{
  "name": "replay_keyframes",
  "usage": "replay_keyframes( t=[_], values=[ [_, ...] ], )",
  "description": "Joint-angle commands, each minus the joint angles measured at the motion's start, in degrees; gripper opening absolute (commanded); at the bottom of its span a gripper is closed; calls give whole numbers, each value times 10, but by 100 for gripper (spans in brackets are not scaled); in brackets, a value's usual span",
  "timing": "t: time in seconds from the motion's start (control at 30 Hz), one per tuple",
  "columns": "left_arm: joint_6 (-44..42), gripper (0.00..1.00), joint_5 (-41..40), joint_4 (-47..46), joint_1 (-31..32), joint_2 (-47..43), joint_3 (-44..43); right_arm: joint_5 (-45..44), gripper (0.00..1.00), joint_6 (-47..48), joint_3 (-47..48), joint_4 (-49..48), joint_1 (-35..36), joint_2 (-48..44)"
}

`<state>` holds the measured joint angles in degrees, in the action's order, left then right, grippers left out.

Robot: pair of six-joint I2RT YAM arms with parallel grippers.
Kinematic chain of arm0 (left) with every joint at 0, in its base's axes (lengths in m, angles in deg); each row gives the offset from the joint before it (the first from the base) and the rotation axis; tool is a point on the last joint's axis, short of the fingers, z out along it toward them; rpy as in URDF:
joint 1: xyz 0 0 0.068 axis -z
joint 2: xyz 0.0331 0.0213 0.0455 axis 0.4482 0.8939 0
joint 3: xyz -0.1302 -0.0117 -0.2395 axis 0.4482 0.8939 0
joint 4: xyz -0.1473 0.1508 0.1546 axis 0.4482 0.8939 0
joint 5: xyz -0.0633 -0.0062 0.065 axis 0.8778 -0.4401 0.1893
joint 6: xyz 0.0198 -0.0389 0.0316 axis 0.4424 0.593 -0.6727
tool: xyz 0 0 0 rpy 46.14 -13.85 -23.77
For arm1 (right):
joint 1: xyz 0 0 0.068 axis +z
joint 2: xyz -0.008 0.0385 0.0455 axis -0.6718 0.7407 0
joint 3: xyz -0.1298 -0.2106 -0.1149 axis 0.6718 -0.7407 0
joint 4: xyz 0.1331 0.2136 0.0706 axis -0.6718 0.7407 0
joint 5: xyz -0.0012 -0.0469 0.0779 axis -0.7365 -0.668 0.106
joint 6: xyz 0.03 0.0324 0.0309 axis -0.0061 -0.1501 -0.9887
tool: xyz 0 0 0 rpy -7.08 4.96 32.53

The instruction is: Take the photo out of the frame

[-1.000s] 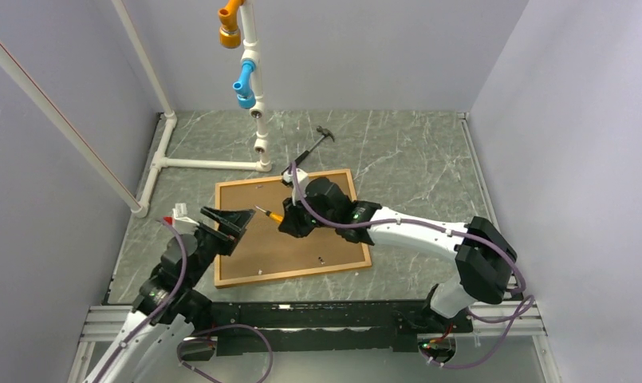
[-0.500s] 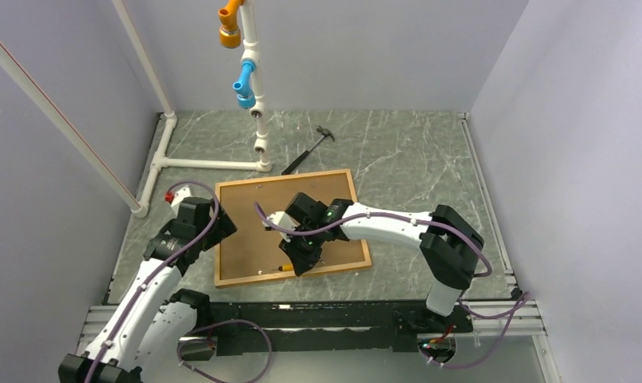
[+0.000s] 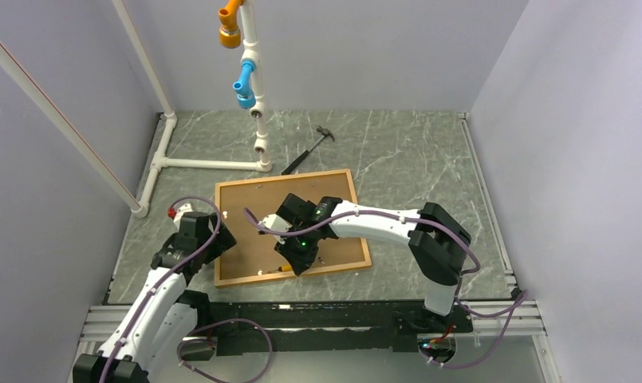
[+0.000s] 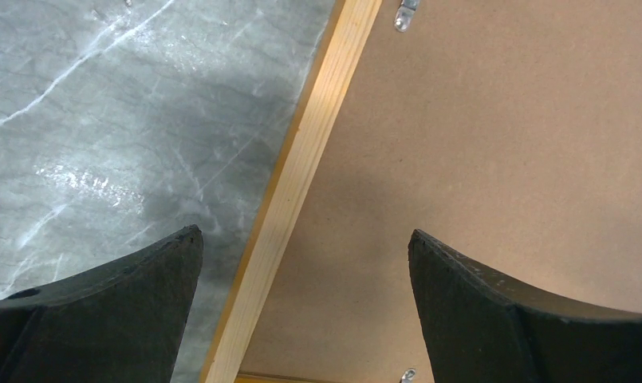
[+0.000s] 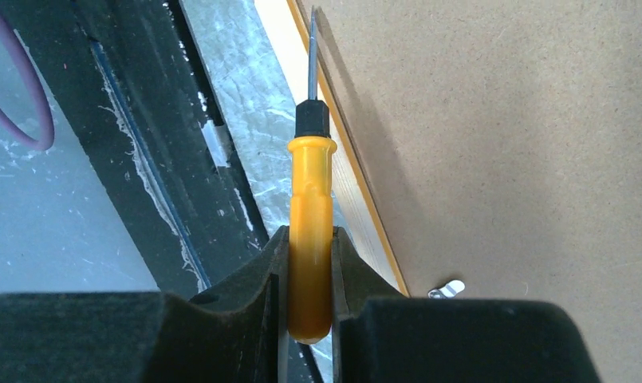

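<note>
**Top external view.** The photo, a large print lying face down with only its brown board back showing, sits inside the frame, a thin orange-edged rectangular border. Both lie flat at the middle of the grey marbled desk, long axis left to right. The left gripper hangs over the left rail and the right gripper over the near rail.

**Left wrist view.** 2 black fingers, spread wide and empty, straddle the pale rail. A small silver metal tab sits on the board just inside the rail.

**Right wrist view.** The fingers pinch a yellow-handled screwdriver. Its blade slants over the rail-board seam. Any prying likely begins there.
</note>
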<state>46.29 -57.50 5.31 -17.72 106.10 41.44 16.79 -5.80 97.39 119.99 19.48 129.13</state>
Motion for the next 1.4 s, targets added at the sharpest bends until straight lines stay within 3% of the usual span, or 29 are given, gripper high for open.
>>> replay_keyframes(
  t=[0.0, 0.93, 1.37],
  values=[
    [17, 99, 12, -43, -3, -25, 9, -20, 0, 12, 33, 22, 7, 18],
    [101, 99, 102, -82, -4, -37, 89, -10, 0, -28, 60, -43, 33, 62],
    [102, 99, 92, -51, -3, -62, 85, -180, 0, -110, 56, -94, 33, 41]
  ],
)
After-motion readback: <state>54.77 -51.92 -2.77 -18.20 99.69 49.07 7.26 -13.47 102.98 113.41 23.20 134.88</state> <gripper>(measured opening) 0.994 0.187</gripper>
